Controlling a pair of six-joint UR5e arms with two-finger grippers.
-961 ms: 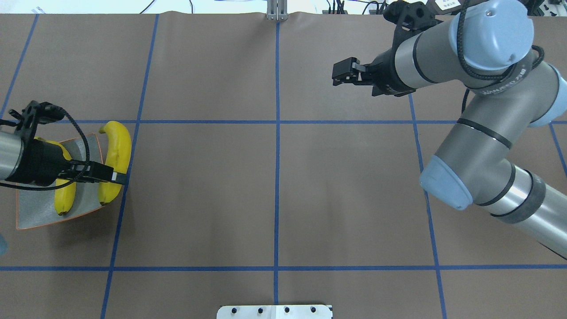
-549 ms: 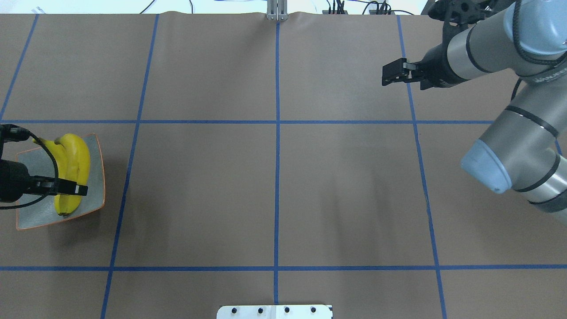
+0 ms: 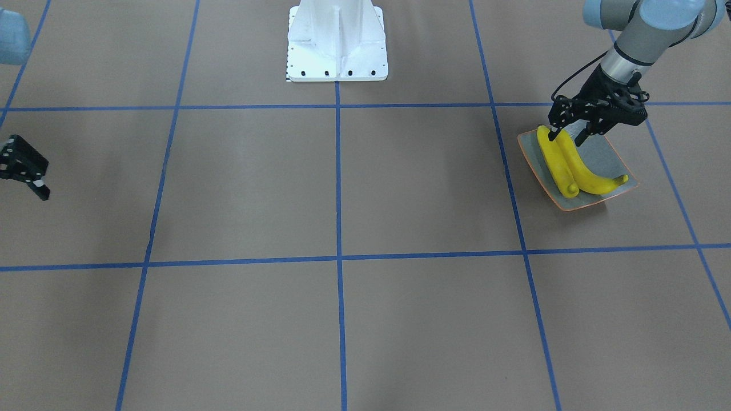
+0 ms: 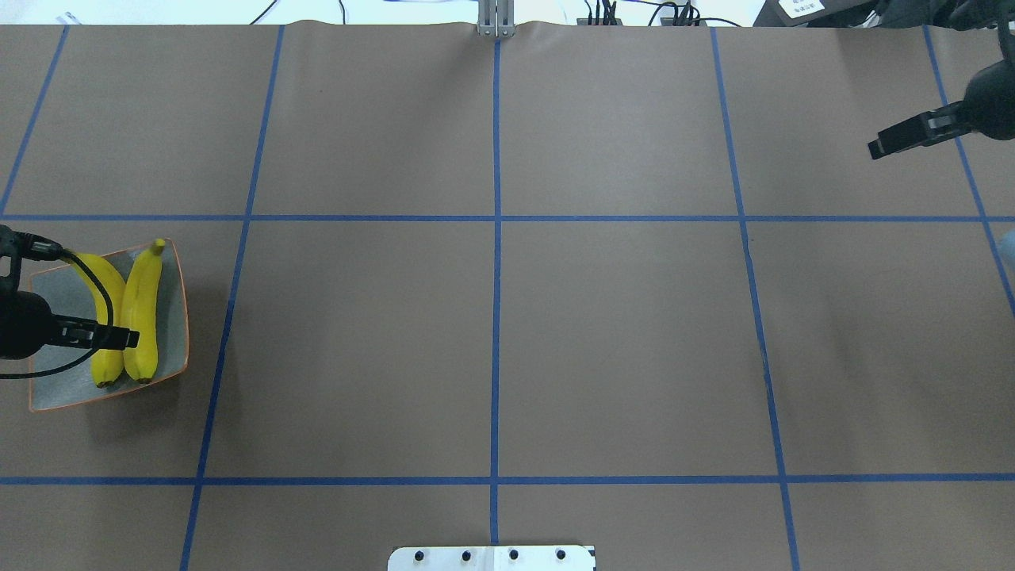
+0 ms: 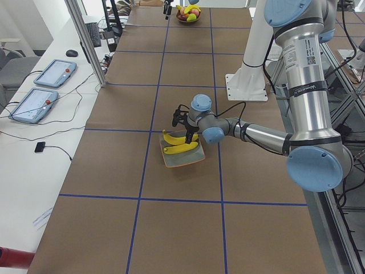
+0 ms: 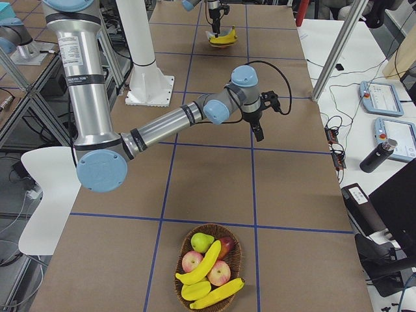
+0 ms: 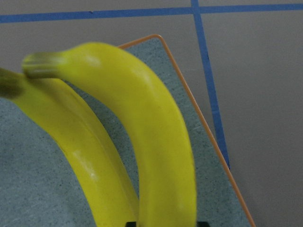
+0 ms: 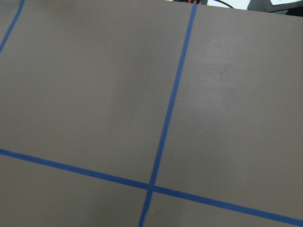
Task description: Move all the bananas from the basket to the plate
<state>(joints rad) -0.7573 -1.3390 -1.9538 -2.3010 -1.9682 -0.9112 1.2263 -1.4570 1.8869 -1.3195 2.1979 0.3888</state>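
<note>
Bananas [image 4: 147, 293], two on plate [image 4: 55, 381]: judged light, smooth, bruisable; you take hold mid-body. Left hand [image 4: 127, 339] straddles one; whether clamped, cannot tell.

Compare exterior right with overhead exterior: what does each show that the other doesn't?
Only exterior right: the wicker basket at the near end, holding two bananas, apples and a green pear; also the teach pendants.
Only overhead exterior: the banana pair seen clearly, lying side by side.
Both: the plate with yellow fruit on it, the left gripper above it, the empty right gripper, and the blue tape grid.
</note>
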